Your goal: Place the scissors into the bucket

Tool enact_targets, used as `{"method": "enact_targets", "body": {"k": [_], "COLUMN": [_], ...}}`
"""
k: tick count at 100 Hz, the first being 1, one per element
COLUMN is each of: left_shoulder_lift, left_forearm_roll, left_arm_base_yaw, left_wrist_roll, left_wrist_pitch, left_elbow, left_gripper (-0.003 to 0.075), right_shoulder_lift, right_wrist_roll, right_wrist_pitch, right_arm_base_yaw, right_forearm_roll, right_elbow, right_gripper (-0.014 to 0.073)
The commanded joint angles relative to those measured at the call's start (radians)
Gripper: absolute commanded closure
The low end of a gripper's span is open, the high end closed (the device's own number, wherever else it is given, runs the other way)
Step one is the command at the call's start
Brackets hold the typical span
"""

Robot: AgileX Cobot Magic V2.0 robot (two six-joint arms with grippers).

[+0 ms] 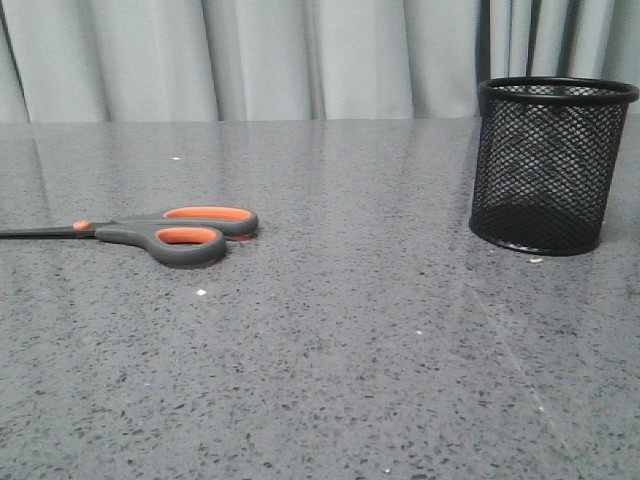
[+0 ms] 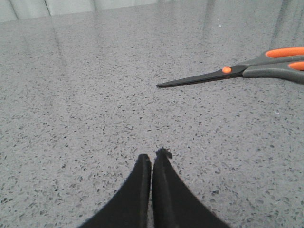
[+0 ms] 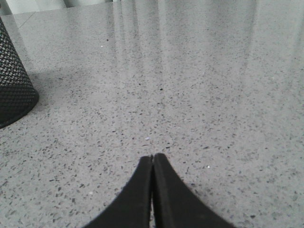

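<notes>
Only two items stand on the surface (image 1: 330, 350): the scissors (image 1: 165, 232), lying flat toward my left, and the bucket (image 1: 552, 165), upright toward my right. They are well apart, with bare surface between them. Bare surface lies ahead of my left claw (image 2: 152, 159), the scissors off to one side. Bare surface lies ahead of my right claw (image 3: 152, 159), the bucket off to one side.

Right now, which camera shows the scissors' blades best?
The left wrist view: the scissors show their closed dark blades from tip to orange pivot, though the handles are cut off at the frame edge. The front view shows both handle loops whole, but the blades run off the frame. The right wrist view shows no scissors.
</notes>
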Motion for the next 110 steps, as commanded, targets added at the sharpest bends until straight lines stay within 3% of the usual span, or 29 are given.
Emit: {"method": "enact_targets", "body": {"k": [1,70,90,99,110], "left_shoulder_lift": [-0.027,-0.027,-0.027,-0.027,-0.027], "left_forearm_roll": [0.002,0.002,0.043,-0.068,-0.409], "left_arm_base_yaw": [0.001,0.001,0.001,0.001,0.001], "left_wrist_roll": [-0.009,-0.009,-0.009,-0.009,-0.01], "left_wrist_pitch": [-0.049,-0.049,-0.073,-0.151,-0.285], "left_elbow": [0.04,0.04,0.04,0.04,0.04], "left_gripper": [0.0739,0.0739,0.0739,0.0739,0.0739], "right_shoulder_lift": [-0.023,-0.023,-0.023,-0.023,-0.023], "right_wrist_roll": [0.0,0.0,0.0,0.0,0.0], "right_wrist_pitch": [-0.021,-0.021,-0.125,-0.189,-0.307], "right_arm_base_yaw": [-0.005,-0.005,-0.005,-0.005,-0.005], "right_forearm_roll": [-0.014,-0.014,-0.02,-0.004,0.12], "right_elbow": [0.006,0.006,0.006,0.006,0.006], "right_gripper": [0.0638,0.0638,0.0638,0.0638,0.0638]}}
